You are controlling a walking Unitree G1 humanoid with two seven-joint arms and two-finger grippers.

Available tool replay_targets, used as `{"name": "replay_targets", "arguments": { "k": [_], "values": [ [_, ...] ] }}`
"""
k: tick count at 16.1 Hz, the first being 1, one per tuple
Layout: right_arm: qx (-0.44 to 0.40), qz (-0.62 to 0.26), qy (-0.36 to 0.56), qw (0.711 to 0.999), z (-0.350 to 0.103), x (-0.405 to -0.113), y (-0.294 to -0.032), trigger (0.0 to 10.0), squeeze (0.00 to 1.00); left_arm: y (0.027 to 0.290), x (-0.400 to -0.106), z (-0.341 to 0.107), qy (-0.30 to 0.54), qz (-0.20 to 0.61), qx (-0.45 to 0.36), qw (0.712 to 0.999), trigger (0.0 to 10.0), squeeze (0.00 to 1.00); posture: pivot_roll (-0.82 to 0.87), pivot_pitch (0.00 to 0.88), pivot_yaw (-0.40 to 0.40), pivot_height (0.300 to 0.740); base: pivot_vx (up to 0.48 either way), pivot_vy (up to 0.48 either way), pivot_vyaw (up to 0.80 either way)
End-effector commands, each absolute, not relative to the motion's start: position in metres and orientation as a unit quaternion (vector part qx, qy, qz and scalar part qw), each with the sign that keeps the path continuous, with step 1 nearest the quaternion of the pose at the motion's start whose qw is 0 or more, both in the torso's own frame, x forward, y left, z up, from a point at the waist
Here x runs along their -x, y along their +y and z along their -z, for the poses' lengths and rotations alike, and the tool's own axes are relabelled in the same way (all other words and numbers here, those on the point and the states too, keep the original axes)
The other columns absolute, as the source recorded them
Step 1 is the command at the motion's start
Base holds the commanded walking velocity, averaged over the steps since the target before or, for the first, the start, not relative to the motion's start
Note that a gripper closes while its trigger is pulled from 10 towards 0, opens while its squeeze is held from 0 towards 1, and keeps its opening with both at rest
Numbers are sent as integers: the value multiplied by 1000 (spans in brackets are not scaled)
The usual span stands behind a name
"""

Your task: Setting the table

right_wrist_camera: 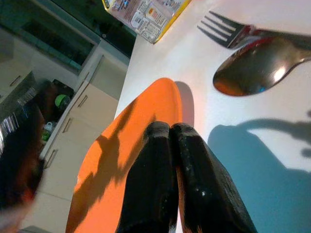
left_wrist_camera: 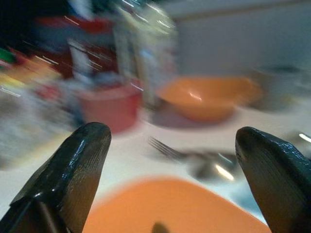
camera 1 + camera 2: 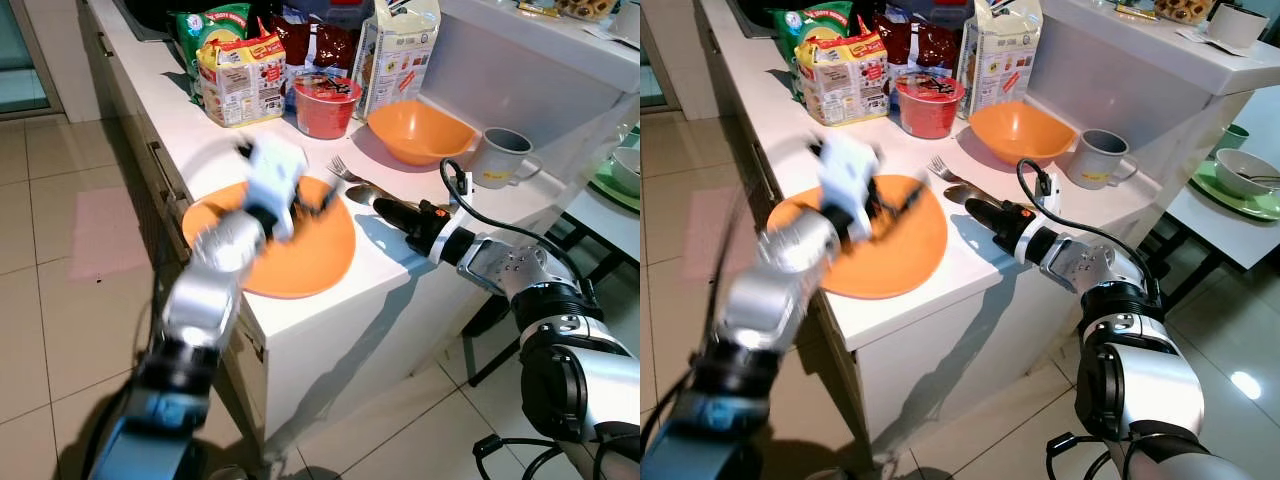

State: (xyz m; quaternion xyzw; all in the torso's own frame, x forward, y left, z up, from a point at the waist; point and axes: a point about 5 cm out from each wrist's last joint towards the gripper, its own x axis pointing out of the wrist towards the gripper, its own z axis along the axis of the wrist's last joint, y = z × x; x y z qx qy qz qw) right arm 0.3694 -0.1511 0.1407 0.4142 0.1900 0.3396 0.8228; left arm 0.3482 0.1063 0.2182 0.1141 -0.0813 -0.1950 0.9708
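Observation:
An orange plate lies near the front edge of the white counter. Just behind its right rim lie a fork and a spoon. An orange bowl and a grey mug stand farther right. My left gripper, blurred by motion, hovers over the plate; the left wrist view shows its fingers wide apart with nothing between them. My right gripper rests low over the counter by the plate's right rim, beside the spoon. Its fingertips are pressed together and hold nothing.
Noodle packs, a red cup of noodles and a carton crowd the back of the counter. A raised white ledge runs behind the bowl. A side table at the right carries a green plate with a bowl. Tiled floor lies to the left.

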Motion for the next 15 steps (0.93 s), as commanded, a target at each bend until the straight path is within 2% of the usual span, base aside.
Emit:
{"name": "replay_targets", "arguments": {
  "k": [1,2,3,4,8,9,10,11,14,15],
  "values": [
    [-385,-350,146,841,-166,-377,-159,1020,0,135,-360,-228,-83,78,-151,982,10000,0,7,0,-111,740,0,0,0],
    [-382,-358,134,841,-172,-377,-161,6784,0,147,-361,-229,-80,47,-156,983,10000,0,6,0,-112,740,0,0,0],
    [-385,-363,129,839,-175,-376,-161,9294,0,151,-361,-230,-80,39,-160,983,10000,0,6,0,-112,740,0,0,0],
    [-388,-370,120,836,-181,-375,-163,10000,0,160,-359,-230,-71,24,-177,981,10000,0,5,0,-111,740,0,0,0],
    [-352,-398,116,839,-188,-362,-158,10000,0,186,-344,-213,-6,-14,-236,972,10000,0,21,0,-127,740,0,0,0],
    [-349,-399,119,840,-187,-359,-156,10000,0,193,-340,-207,11,-33,-202,979,10000,0,22,0,-127,740,0,0,0],
    [-348,-400,121,839,-186,-353,-155,10000,0,200,-335,-201,33,-54,-119,991,10000,0,21,0,-122,740,0,0,0],
    [-349,-399,124,839,-186,-350,-155,10000,0,203,-332,-199,37,-54,-81,995,10000,0,22,0,-120,740,0,0,0],
    [-347,-393,132,842,-182,-342,-156,10000,0,214,-328,-201,39,-76,7,996,10000,0,23,0,-118,740,0,0,0],
    [-347,-392,135,841,-181,-339,-155,10000,0,217,-328,-200,46,-75,59,994,10000,0,23,0,-118,740,0,0,0]
  ]
}}
